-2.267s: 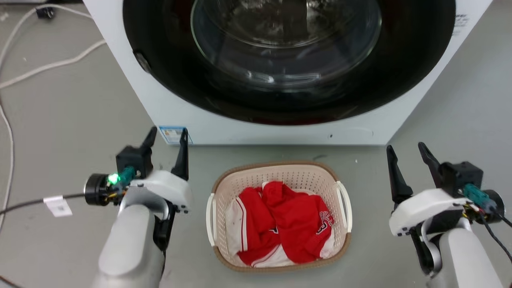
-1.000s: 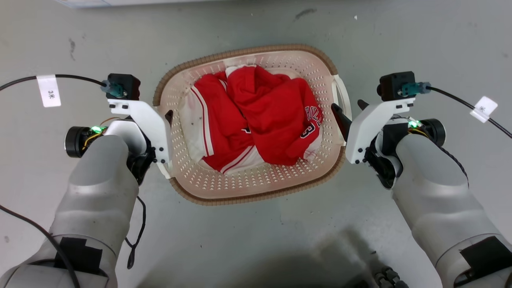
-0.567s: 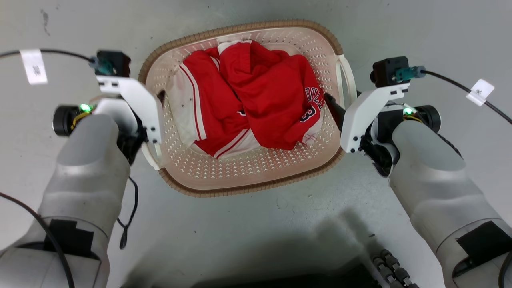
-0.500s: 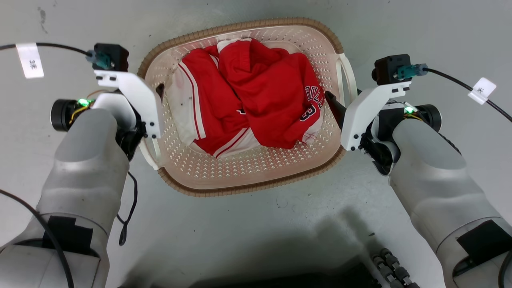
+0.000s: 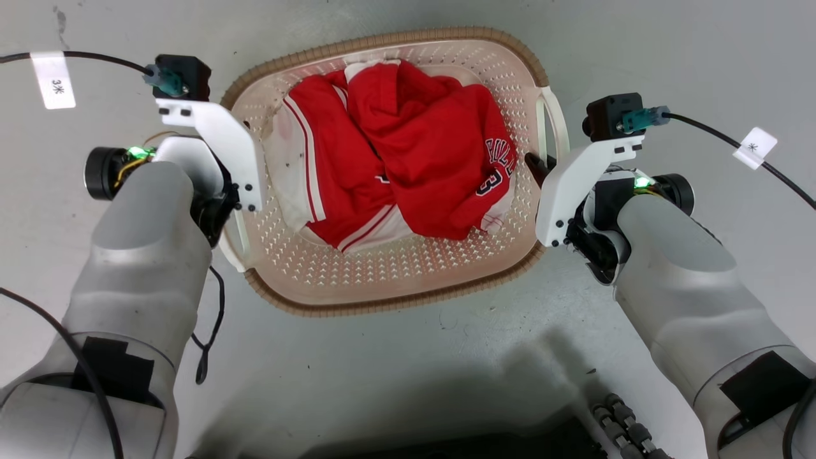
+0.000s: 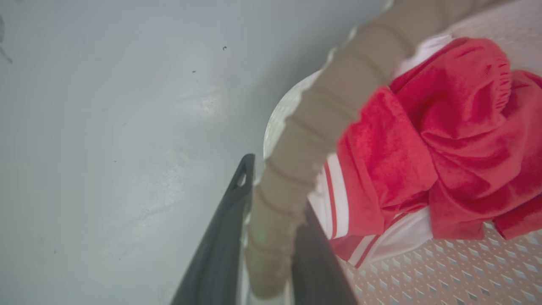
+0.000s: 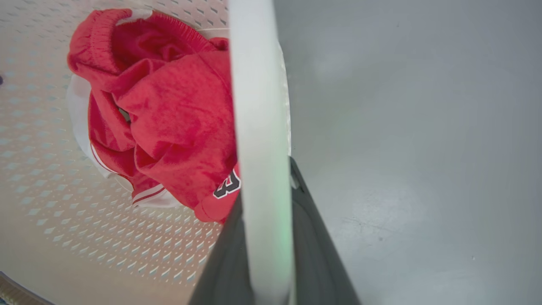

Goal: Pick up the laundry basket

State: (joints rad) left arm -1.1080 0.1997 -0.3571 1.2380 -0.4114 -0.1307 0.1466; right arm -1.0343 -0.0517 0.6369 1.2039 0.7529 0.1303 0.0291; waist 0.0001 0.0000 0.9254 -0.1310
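Here is the laundry basket (image 5: 357, 310), seen in the head view just above centre, toward twelve o'clock on the grey floor (image 5: 446, 376), with its long axis laid from nine to three. It is taken at both ends.

At the basket's nine o'clock, the left gripper (image 6: 273, 199) is closed on the brown rim (image 6: 338, 97). In the left wrist view one dark finger (image 6: 220, 237) is pressed against the outside of that rim and the other against the inside, so the rim is sandwiched between them.

At three o'clock, the right gripper (image 7: 264, 186) is clamped on the white handle (image 7: 258, 106). The pale bar is seen running straight up between the two fingers, one on the basket side and one on the floor side.

Red garments (image 5: 421, 146) are heaped in the basket, bunched toward its twelve o'clock half. A white piece with red stripes (image 5: 299, 172) is tucked beneath them at nine o'clock (a black-and-white numeral is printed on the red cloth nearest the right gripper). The perforated bottom is left bare toward six o'clock.

The basket is still on the floor. A white tag (image 5: 54, 80) is carried on the left arm's cable at ten o'clock, and another tag (image 5: 754, 148) on the right arm's cable at two o'clock.
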